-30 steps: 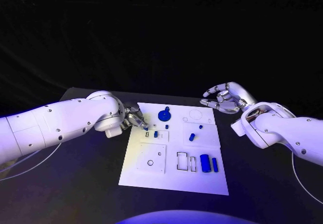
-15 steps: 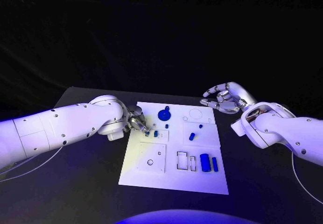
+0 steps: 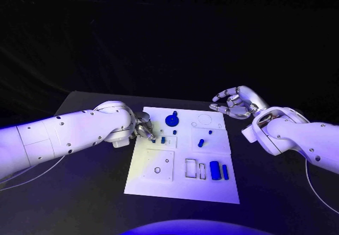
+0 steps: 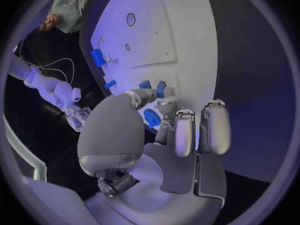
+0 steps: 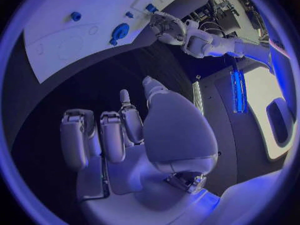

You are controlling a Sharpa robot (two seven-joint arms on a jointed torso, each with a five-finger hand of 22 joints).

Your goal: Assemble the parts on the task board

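The white task board (image 3: 183, 183) lies mid-table. My left hand (image 3: 143, 128) is at its left edge, fingertips down on a small blue part (image 3: 154, 140) that it pinches at a slot. Right beside it stands another small blue part (image 3: 163, 140). In the left wrist view the left hand (image 4: 169, 130) has its fingertips at these two parts (image 4: 160, 89). A blue round knob (image 3: 172, 120) sits just beyond the hand. My right hand (image 3: 231, 104) hovers off the board's far right corner with its fingers loosely curled and holds nothing. The right wrist view shows its bare palm (image 5: 119, 135).
Two blue blocks (image 3: 215, 171) stand near the board's front right, next to two unfilled rectangular slots (image 3: 190, 168). A short blue piece (image 3: 201, 143) and small pegs (image 3: 175, 132) stand mid-board. Dark table (image 3: 84, 196) surrounds the board.
My left hand has shifted a little toward me and to the right, bringing the small blue part down to the slot. The right hand has stayed still.
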